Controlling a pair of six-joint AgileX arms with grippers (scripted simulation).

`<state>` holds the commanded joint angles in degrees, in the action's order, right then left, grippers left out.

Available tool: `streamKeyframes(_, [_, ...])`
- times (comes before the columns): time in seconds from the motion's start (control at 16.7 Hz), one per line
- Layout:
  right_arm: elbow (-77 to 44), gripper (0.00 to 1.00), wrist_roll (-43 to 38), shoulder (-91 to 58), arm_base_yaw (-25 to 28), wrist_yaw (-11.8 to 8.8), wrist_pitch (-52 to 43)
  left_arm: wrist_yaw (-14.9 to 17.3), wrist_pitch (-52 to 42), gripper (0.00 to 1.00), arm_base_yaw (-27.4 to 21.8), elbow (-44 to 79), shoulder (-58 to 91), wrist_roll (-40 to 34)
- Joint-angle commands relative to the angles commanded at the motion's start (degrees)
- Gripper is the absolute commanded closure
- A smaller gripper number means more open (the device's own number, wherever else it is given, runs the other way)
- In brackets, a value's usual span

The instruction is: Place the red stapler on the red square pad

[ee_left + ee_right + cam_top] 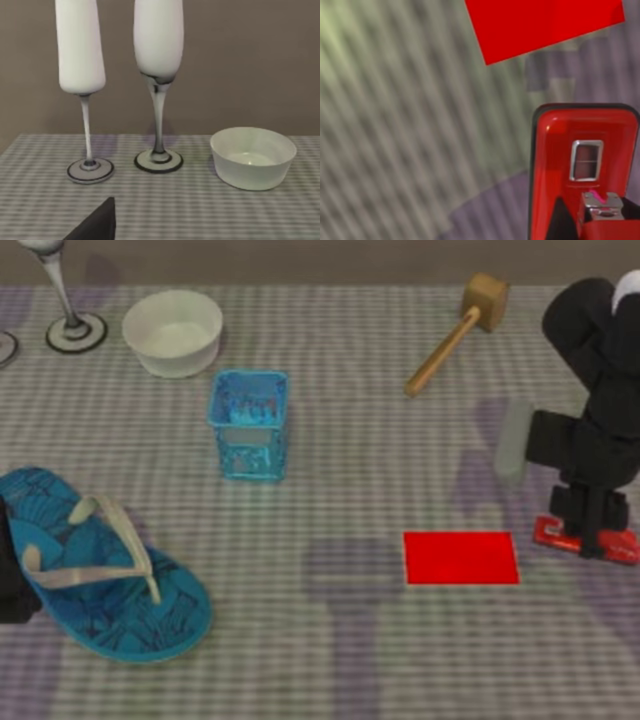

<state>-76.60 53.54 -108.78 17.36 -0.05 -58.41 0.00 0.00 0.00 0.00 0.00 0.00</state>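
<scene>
One gap decides the coming move: the stapler [585, 538] lies on the desk [380, 440] just beside the pad [461, 558], at the pad's 3 o'clock, long axis running roughly 9-to-3, apart from the pad's edge. Right hand [590, 530] sits directly over the stapler, fingers down around its middle, though I cannot tell whether they have closed on it; the carry would go toward 9 o'clock. Left hand is parked at the desk's left edge.

Two wine glasses [159, 100], white bowl [173, 332] far left; blue basket [249, 424] centre; flip-flop [100, 565] near left; wooden mallet [458, 330] far right.
</scene>
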Motion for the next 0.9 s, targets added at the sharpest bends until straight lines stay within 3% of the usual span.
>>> streamKeyframes(0.24, [-5.4, 1.00, 0.0, 3.2, 0.2, 0.1, -8.2, 0.0, 0.0, 0.00, 0.0, 0.0, 0.0, 0.0])
streamKeyframes(0.66, [-5.8, 1.00, -0.6, 3.3, 0.1, 0.1, -8.6, 0.0, 0.0, 0.00, 0.0, 0.0, 0.0, 0.0])
streamKeyframes(0.9, [-8.4, 1.00, -8.6, 2.5, 0.9, 1.2, -7.3, 0.0, 0.0, 0.00, 0.0, 0.0, 0.0, 0.0])
